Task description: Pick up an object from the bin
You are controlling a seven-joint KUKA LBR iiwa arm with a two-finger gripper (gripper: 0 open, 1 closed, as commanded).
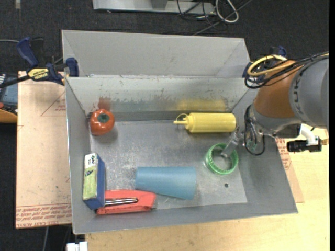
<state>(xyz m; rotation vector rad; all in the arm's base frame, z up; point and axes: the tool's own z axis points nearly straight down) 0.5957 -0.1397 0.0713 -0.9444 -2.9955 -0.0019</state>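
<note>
Dark carpet (52,9) strewn with cables lies beyond the grey metal bin (167,145), whose bare floor is scuffed and mostly open. The arm (293,98) comes in over the right wall, its orange-covered wrist hanging above the right side of the bin. The largest things are a pale blue cup (166,182) on its side toward the near middle, long axis running left to right, and a yellow squeeze bottle (209,123) lying along the far wall with its nozzle pointing left. At the near left sit a red stapler (125,201) and, just beside it, a yellow-green box (92,177) standing far to near. A tomato-like red ball (101,122) rests in the far left corner. A green ring (209,163) lies flat at the right, between the bottle and the near wall. The pincer (231,149) is down at the ring's far right rim, so the ring lies just left and near of it. I cannot tell how wide the pincer stands or whether it has hold of the rim. The ring has clear floor around it, well apart from the cup.
</note>
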